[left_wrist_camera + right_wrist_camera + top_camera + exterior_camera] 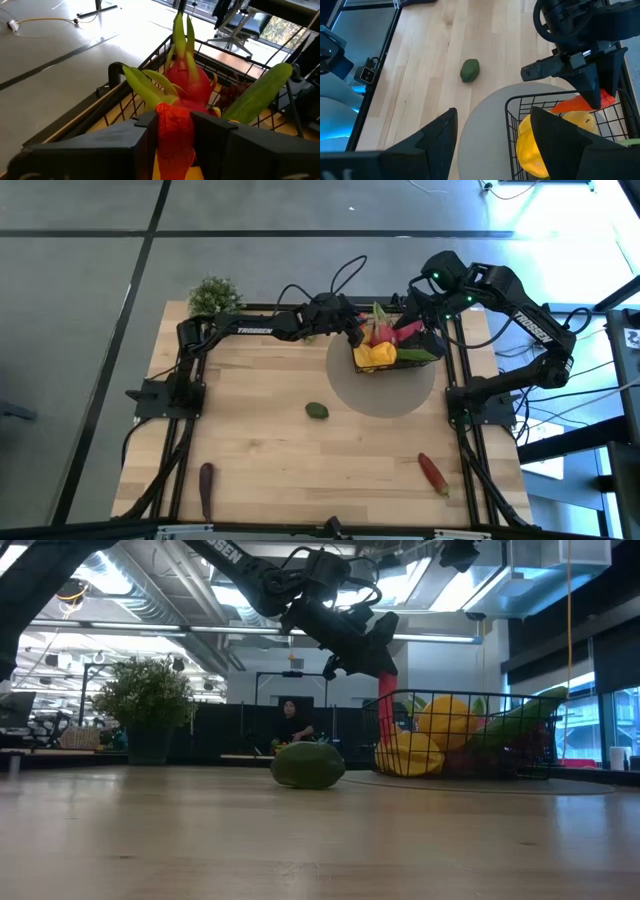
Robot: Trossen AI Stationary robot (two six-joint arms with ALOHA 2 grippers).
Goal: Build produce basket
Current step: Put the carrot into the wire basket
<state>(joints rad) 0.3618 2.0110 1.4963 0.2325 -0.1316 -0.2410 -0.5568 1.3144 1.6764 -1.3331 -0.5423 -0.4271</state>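
Dragon fruit [176,125]: toy, probably light, stiff, smooth-skinned. Left gripper [172,131] clamps a long red pepper, above the basket [432,350]. Right gripper [490,131], spread empty, hovers beside the basket.

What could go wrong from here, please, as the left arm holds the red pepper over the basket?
1. The basket already looks heaped with a yellow pepper and other produce, so the red pepper, gripped by the left gripper, may roll back out once released.
2. The right gripper hovers open close beside the basket, so the arms could collide over it.
3. Pressing the red pepper down might push the light basket across its round mat.
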